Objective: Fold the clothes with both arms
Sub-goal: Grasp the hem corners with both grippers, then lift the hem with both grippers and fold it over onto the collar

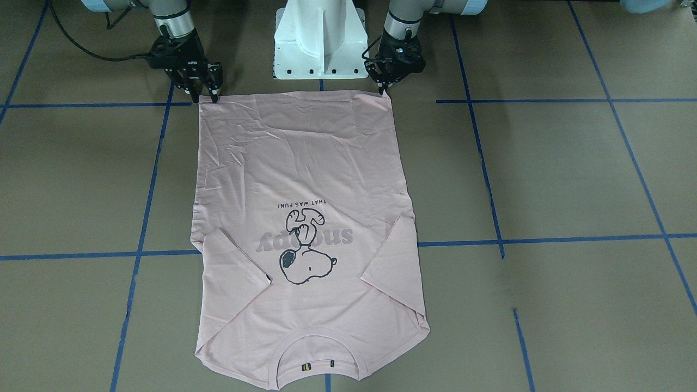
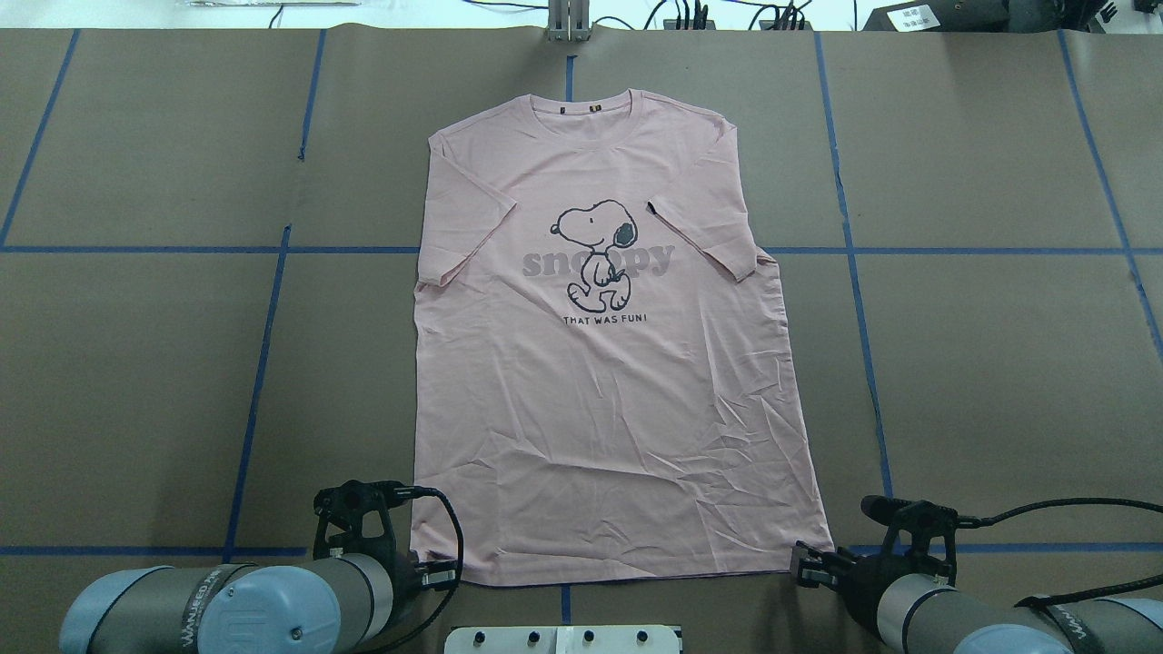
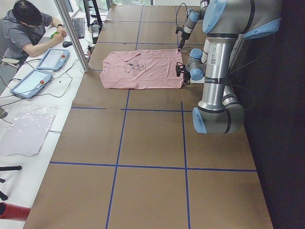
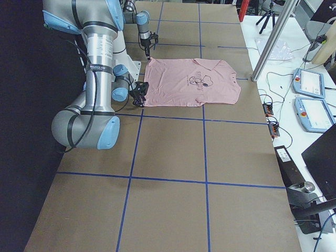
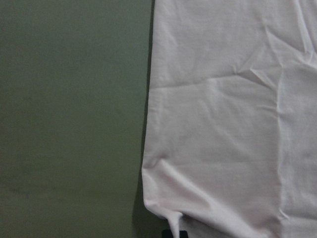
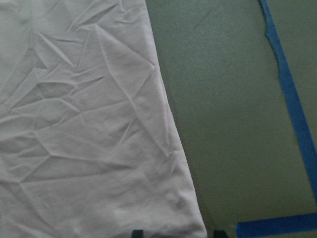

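On the brown table (image 2: 136, 363), from overhead: pink shirt (image 2: 609, 409) spread flat, print up. Runs lengthwise 12 to 6, collar at 12, hem at 6, closest to both arms. At the 7 o'clock hem corner: left gripper (image 2: 447, 574), pinched shut on a small peak of cloth. At the 5 o'clock corner: right gripper (image 2: 801, 568), fingers apart, straddling the flat corner. Probably calls for carrying the hem toward 12.

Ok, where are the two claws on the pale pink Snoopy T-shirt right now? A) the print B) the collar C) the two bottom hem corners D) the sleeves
C: the left claw and right claw each sit at a hem corner of the pale pink cotton Snoopy T-shirt.
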### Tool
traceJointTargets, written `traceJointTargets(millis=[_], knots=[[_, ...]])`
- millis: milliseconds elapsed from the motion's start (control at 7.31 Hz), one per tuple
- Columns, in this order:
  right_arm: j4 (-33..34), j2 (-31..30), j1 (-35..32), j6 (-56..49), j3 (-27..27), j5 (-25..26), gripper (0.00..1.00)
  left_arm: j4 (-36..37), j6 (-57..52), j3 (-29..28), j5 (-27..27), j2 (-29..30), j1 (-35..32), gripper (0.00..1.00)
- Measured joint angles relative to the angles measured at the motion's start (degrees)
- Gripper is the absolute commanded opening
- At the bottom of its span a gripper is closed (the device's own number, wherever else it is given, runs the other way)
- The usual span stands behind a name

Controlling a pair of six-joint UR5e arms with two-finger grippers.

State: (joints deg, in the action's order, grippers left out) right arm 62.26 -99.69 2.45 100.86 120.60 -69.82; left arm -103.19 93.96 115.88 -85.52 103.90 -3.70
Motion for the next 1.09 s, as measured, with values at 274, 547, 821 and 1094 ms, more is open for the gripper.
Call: traceJointTargets(millis=[274,547,821,1094], knots=[[0.0,-0.1,0.2,0.2,0.1,0.4,0.0,0.0,0.0,0.0,0.0,0.0,0.0,0.0],[0.0,-0.1,0.1,0.3,0.2,0.8,0.0,0.0,0.0,0.0,0.0,0.0,-0.1,0.0],[0.0,-0.1,0.1,0.2,0.6,0.9,0.0,0.2,-0.1,0.5,0.0,0.0,-0.2,0.0],[1.7,-1.2,0.0,-0.1,4.4,0.8,0.0,5.5,-1.3,6.8,-0.6,-0.5,-0.6,0.0]])
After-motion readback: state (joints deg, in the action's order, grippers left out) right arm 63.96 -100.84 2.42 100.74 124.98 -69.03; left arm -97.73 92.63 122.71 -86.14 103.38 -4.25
